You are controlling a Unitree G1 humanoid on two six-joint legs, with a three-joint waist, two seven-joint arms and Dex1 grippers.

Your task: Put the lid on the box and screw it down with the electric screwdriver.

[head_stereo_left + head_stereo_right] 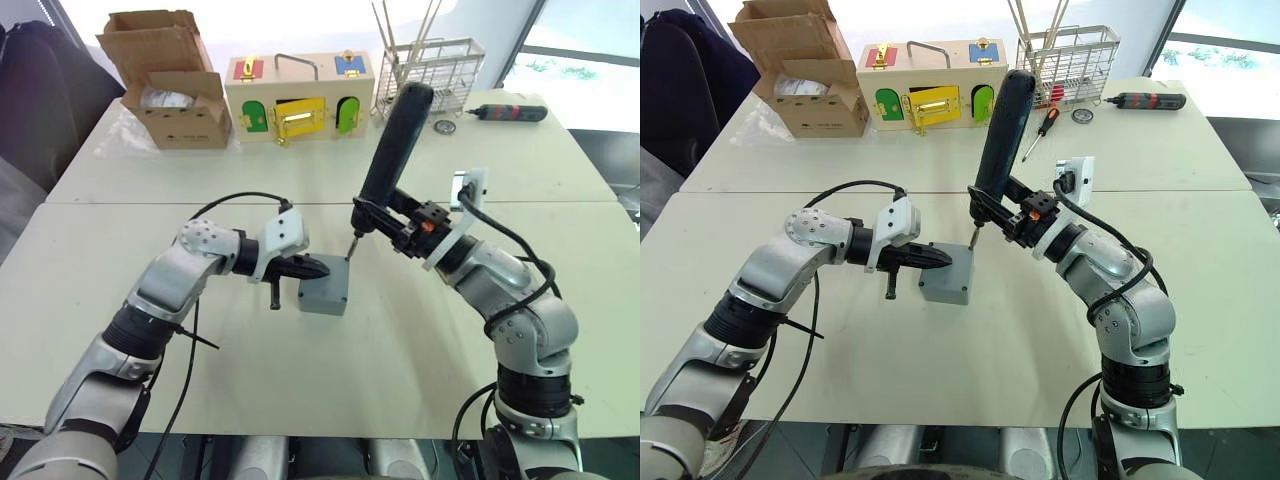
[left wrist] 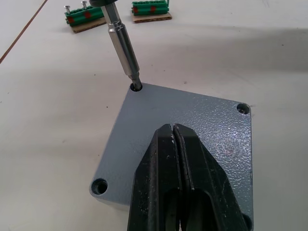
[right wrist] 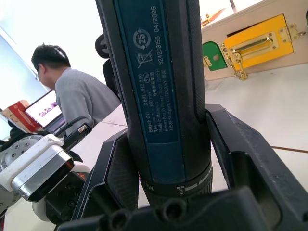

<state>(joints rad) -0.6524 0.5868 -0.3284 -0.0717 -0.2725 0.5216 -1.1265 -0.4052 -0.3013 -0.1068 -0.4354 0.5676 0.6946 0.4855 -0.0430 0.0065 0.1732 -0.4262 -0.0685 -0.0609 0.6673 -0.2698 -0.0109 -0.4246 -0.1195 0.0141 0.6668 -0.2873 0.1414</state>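
Lid (image 2: 183, 125) sits on box (image 1: 322, 297); screwdriver bit (image 2: 124, 48) in corner hole.

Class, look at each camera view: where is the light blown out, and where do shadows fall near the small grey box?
Left eye view: the windows behind the open cardboard box are washed out to white. Left wrist view: the thin metal bit casts only a faint, soft shadow on the flat grey plastic lid. Right wrist view: the bright backdrop glares behind the thick black electric screwdriver.
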